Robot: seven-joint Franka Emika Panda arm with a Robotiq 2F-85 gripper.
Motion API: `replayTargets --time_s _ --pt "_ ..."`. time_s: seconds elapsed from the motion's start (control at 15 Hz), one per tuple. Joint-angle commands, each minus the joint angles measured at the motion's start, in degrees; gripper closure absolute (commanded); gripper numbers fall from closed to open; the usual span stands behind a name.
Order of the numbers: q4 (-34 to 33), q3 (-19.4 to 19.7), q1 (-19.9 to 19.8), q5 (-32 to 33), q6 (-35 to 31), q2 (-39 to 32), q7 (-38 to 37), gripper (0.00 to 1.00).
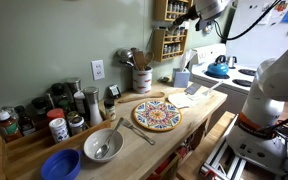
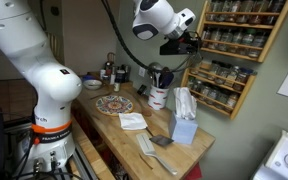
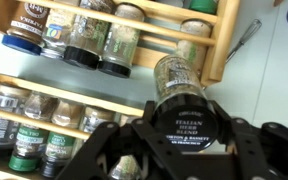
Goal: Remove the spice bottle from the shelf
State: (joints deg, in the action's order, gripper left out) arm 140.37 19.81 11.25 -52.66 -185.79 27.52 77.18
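The shelf [image 3: 74, 92] is a light wooden wall rack with rows of small spice jars; it shows in both exterior views [image 1: 169, 38] [image 2: 240, 45]. My gripper [image 3: 181, 126] is shut on a spice bottle [image 3: 176, 78] with a black lid that reads "Italian Herb Blend". The bottle's lid faces the camera. The bottle is held in front of the rack's left part, level with the gap between two tiers. In the exterior views the gripper [image 1: 188, 18] [image 2: 190, 42] is right at the rack's front; the bottle is too small to make out there.
Below the rack is a wooden counter [image 1: 199, 103] with a patterned plate [image 1: 157, 113], a utensil crock [image 1: 141, 78], a white bowl [image 1: 103, 146], a blue bowl [image 1: 61, 164] and a stepped stand of larger jars [image 1: 34, 118]. A tissue box [image 2: 182, 125] stands near the counter's end.
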Motion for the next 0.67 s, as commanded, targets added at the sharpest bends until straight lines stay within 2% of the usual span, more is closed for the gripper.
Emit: replayTargets --time_s 0.0,0.13,0.2,0.33,0.4,0.6 --pt "5.4 -7.8 -7.8 1.9 6.0 6.4 -1.2 0.71" --pt "7.1 -12.8 -13.2 3.7 11.7 8.7 -3.4 0.71" --pt "8.7 -12.5 -13.5 11.4 14.8 10.7 -9.5 0.71" --pt "9.2 -14.1 -16.1 19.5 22.4 13.9 -15.7 0.71" --pt "9.0 -13.7 -15.9 23.8 27.0 15.7 -19.0 0.71" --pt "6.4 -9.7 -11.2 32.3 40.3 19.5 -25.0 0.71"
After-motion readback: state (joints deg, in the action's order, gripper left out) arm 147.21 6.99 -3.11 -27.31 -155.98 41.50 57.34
